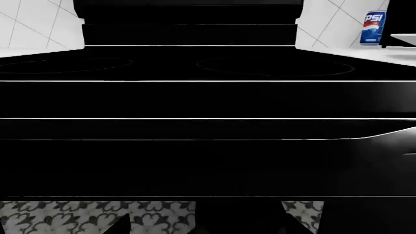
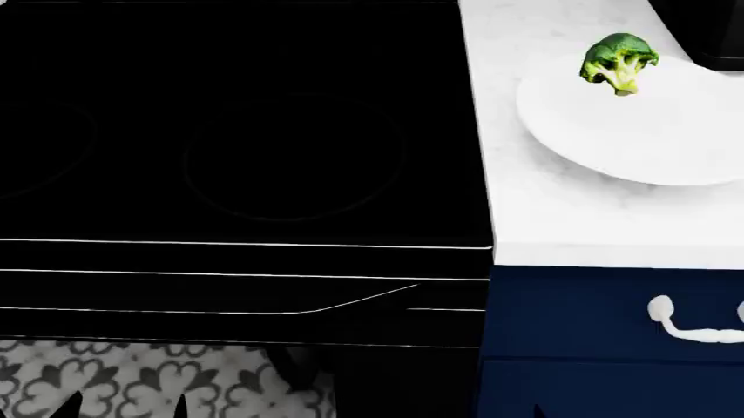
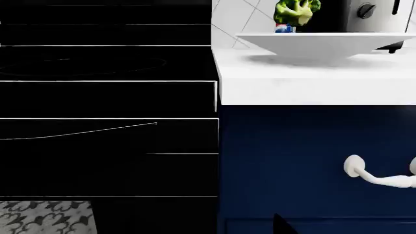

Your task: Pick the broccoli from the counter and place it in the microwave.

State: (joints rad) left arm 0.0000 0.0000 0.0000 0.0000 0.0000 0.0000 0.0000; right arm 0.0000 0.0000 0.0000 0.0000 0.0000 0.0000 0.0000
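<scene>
The white marble counter (image 2: 546,218) carries 1 round white plate (image 2: 651,139) beside the black stovetop (image 2: 233,131).

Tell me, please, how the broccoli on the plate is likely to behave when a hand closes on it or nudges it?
The broccoli is one small floret, so it is probably light. Its bumpy crown may give under pressure, while the pale stalk looks firmer. Well inside the plate's rim, it may tip or roll if pushed.

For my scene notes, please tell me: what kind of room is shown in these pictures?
Most likely a home kitchen: a glossy black stovetop with ring burners, a white marble-look counter above navy-blue cabinet fronts, and a small green broccoli floret on a round white plate.
</scene>
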